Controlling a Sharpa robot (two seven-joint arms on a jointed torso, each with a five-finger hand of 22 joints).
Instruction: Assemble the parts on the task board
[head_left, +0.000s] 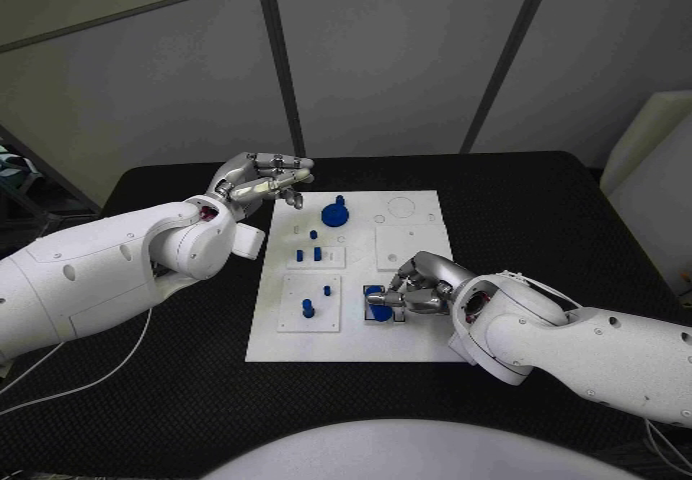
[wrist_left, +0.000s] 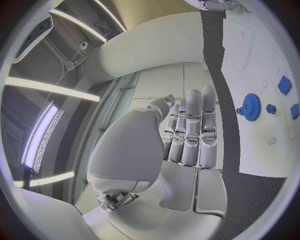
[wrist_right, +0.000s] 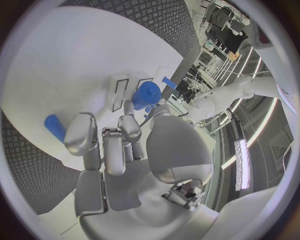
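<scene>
**Operator:** Looking down from the head camera, I see the black table (head_left: 173, 400) carrying the white task board (head_left: 418, 330) at its middle. My left hand (head_left: 264, 180) hangs over the table just off the board's far left corner, fingers curled together with nothing in them. My right hand (head_left: 411, 287) sits over the board's near right part, fingers opening above a blue part (head_left: 379, 305).

**Observer:** How close are they to it?

**Operator:** In the right wrist view the fingers (wrist_right: 83, 131) bend down over a blue piece at the board; I cannot tell how much of it they cover.

**Observer:** And the other parts?

**Operator:** By size: a blue gear (head_left: 335, 213) near the board's far edge, left of centre, also visible in the left wrist view (wrist_left: 252, 106). Then a blue peg (head_left: 309, 305) upright in the white block by the near left corner, with a smaller blue piece (head_left: 327, 290) just beside it. Smallest, three short blue pins (head_left: 307, 250), two standing in the block along the left edge and one just beyond it, between the gear and the peg.
</scene>
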